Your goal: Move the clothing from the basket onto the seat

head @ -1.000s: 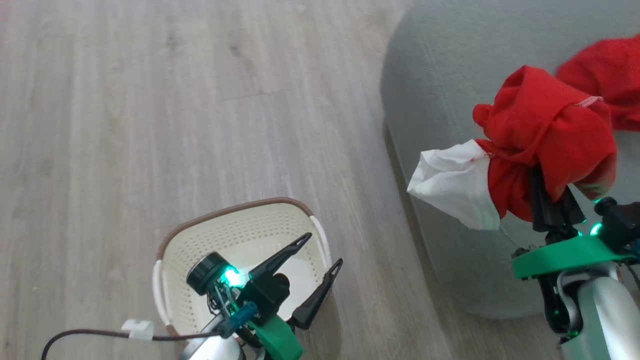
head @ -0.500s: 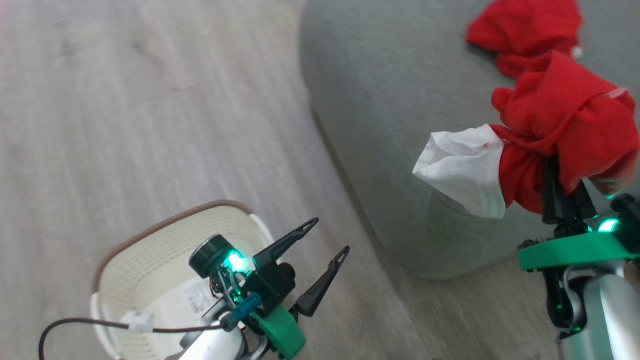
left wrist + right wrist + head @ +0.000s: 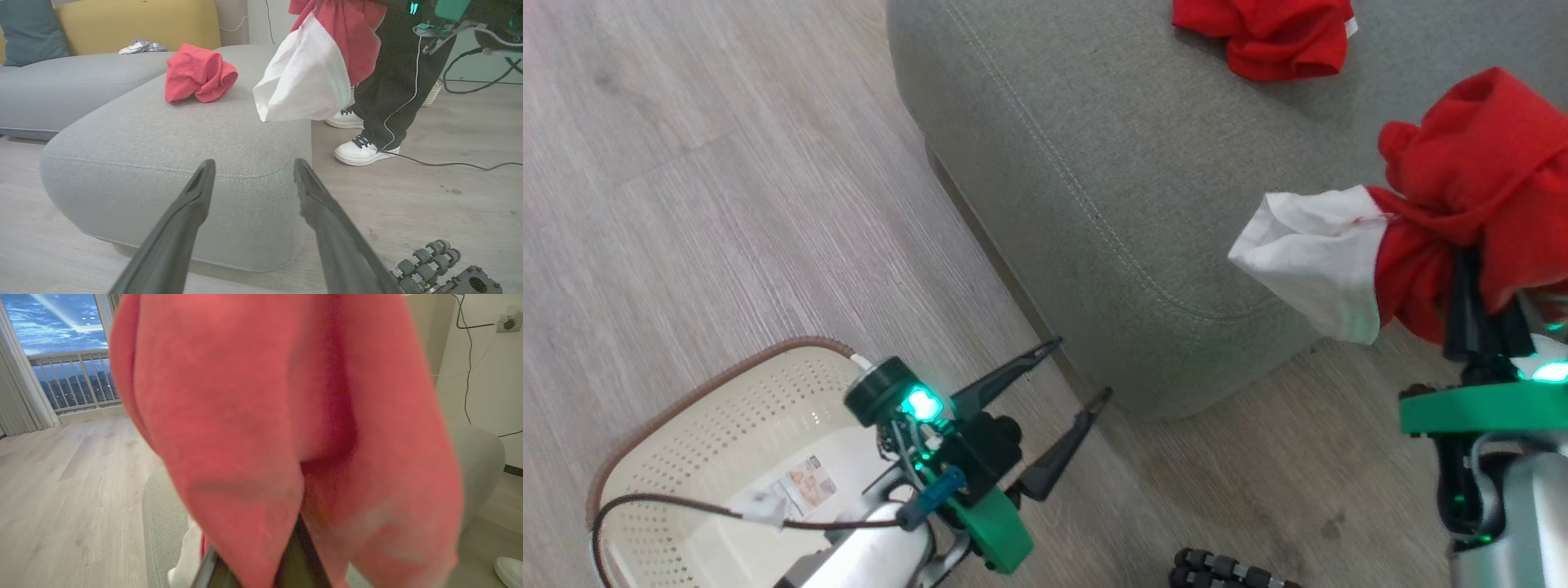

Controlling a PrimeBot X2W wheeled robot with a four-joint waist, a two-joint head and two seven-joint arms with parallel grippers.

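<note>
Change since earlier: head view has swung toward the seat [image 3: 1111, 163], so its rounded corner now lies mid-picture and the basket [image 3: 727, 425] sits lower left; this is a camera shift, not a move of either.
Right gripper [image 3: 1478, 318]: dark fingers closed into red folds, gripping a held bundle [image 3: 1478, 180] raised clear of the cushion by the seat's near edge.
Held bundle: bunched red garment with a white piece [image 3: 1319, 257] hanging from its left side.
Left gripper [image 3: 1078, 369]: fingers spread wide, nothing between them, above the wooden floor [image 3: 727, 204] between basket and seat.
Basket: on the floor, well apart from the seat; paper label [image 3: 800, 490] lying on its bottom.
Loose red garment [image 3: 1270, 37]: crumpled on the seat's top, apart from the held bundle.
Person [image 3: 380, 94]: dark trousers and white shoes, standing on the floor beyond the seat in the left wrist view.
</note>
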